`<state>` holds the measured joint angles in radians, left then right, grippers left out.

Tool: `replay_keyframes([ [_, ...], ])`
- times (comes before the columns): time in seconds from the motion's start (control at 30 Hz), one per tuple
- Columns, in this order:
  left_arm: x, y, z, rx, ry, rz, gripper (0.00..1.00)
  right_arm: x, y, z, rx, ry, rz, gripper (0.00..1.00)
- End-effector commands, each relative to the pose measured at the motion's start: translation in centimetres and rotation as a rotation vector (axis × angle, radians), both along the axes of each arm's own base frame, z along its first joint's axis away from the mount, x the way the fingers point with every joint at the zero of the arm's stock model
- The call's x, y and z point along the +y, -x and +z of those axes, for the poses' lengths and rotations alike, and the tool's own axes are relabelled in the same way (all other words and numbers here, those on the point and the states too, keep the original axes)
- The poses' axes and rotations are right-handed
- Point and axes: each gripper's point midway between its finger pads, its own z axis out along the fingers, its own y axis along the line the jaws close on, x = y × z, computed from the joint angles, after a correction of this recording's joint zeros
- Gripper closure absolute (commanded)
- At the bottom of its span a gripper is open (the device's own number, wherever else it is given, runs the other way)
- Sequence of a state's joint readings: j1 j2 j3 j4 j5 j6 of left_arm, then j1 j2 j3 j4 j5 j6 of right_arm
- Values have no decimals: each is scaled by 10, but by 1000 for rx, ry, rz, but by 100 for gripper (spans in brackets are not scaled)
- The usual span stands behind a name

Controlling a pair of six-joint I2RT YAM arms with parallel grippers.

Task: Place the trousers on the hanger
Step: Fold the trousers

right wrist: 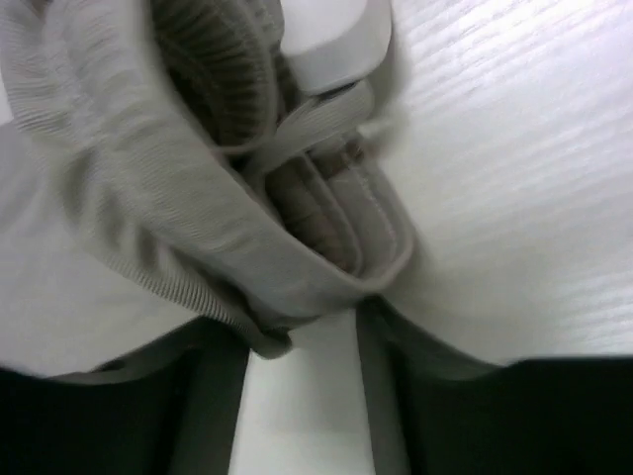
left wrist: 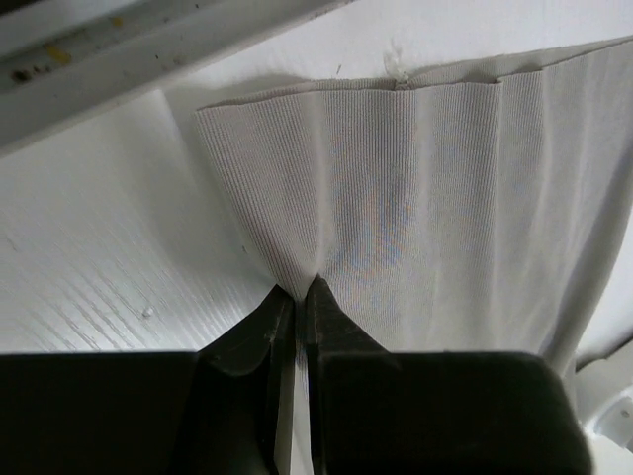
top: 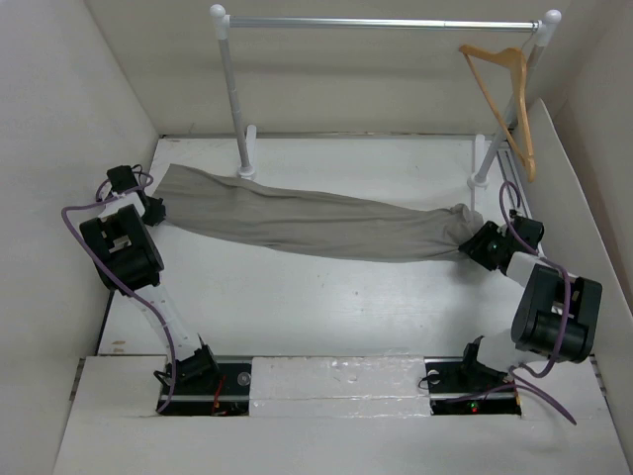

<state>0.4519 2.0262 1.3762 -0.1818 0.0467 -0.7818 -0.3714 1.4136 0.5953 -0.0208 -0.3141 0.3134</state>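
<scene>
The trousers [top: 307, 223] lie in a long line across the far half of the table [top: 326, 317], from near its left edge to near its right edge. The left claw [left wrist: 299, 289] is pinched tight on a little fold of cloth at the left end. The right claw [top: 475, 240] has its two fingers apart, with the thick bunched end of the trousers between them. I cannot tell if it is squeezing that bunch or only sitting round it. The hanger [top: 509, 99] hangs on the rail [top: 386, 22], above the far right corner of the table, apart from the cloth.

What could go wrong? The left claw has only a tiny bit of thin cloth, so it may slip out on a lift. The right bunch is fat and soft, so part of it may drop free. If the arms pull apart too hard, one end may pop loose. A white post [top: 240, 148] stands right at the far side of the cloth and could snag it. The hanger may swing if bumped.
</scene>
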Motion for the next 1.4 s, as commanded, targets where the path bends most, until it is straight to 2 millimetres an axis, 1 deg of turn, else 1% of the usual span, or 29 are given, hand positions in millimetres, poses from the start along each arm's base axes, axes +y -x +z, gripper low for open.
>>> replay_keyframes([
  [0.0, 30, 18, 3, 112, -144, 21, 100, -11, -6, -18, 10, -31, -65, 74],
  [0.03, 30, 18, 3, 114, -144, 21, 100, -15, -5, -18, 9, -24, -68, 74],
  [0.07, 32, 22, 7, 123, -162, 20, 100, -16, -5, -14, 13, -14, -60, 86],
  [0.13, 37, 32, 9, 153, -202, 39, 100, -24, 4, -11, 43, 38, -54, 94],
  [0.17, 39, 36, 19, 152, -222, 45, 100, -28, 11, -2, 52, 55, -56, 96],
  [0.23, 46, 52, 22, 205, -274, 70, 100, -36, 30, 4, 101, 106, -55, 97],
  [0.27, 46, 60, 31, 220, -288, 76, 100, -42, 34, 18, 74, 140, -62, 98],
  [0.33, 50, 81, 35, 279, -335, 102, 100, -49, 44, 31, 62, 180, -61, 98],
  [0.37, 51, 89, 47, 278, -358, 112, 100, -54, 55, 34, 75, 186, -80, 98],
  [0.4, 56, 99, 53, 302, -397, 138, 100, -58, 57, 47, 44, 206, -90, 98],
  [0.47, 57, 119, 65, 349, -438, 147, 100, -70, 70, 55, 47, 230, -102, 98],
  [0.53, 59, 130, 75, 374, -473, 163, 100, -78, 73, 64, 25, 239, -101, 98],
  [0.57, 58, 135, 85, 361, -481, 166, 100, -78, 78, 61, 42, 240, -73, 98],
  [0.6, 55, 137, 87, 360, -471, 164, 100, -76, 78, 61, 45, 230, -49, 98],
  [0.7, 45, 162, 79, 418, -454, 170, 100, -64, 89, 40, 94, 180, -2, 100],
  [0.73, 38, 178, 65, 463, -439, 160, 100, -64, 95, 34, 109, 185, 4, 100],
  [0.8, 31, 196, 61, 485, -443, 163, 100, -56, 111, 21, 168, 169, 16, 100],
  [0.83, 23, 211, 46, 525, -423, 154, 100, -51, 119, 17, 196, 159, 32, 99],
  [0.9, 20, 221, 42, 531, -410, 165, 100, -47, 121, 17, 199, 145, 43, 91],
  [1.0, 18, 235, 38, 589, -409, 193, 99, -43, 119, 17, 206, 103, 55, 87],
  [1.03, 23, 230, 45, 582, -421, 207, 91, -43, 118, 18, 213, 98, 64, 81],
  [1.07, 23, 232, 46, 602, -419, 208, 78, -44, 116, 21, 210, 99, 68, 69],
  [1.1, 25, 230, 48, 598, -422, 213, 51, -49, 109, 27, 197, 105, 68, 54],
  [1.13, 26, 225, 53, 578, -422, 220, 40, -51, 106, 29, 193, 104, 71, 40],
  [1.17, 25, 222, 58, 556, -418, 224, 34, -52, 102, 32, 185, 99, 76, 19],
  [1.2, 21, 215, 60, 522, -388, 210, 26, -49, 95, 38, 164, 93, 95, 11],
  [1.27, 12, 195, 77, 438, -387, 190, 22, -49, 90, 45, 145, 93, 83, 0],
  [1.3, 7, 187, 82, 414, -381, 173, 21, -49, 86, 49, 138, 107, 87, 0],
  [1.37, -14, 158, 103, 343, -395, 100, 21, -51, 81, 61, 118, 133, 77, 0],
])
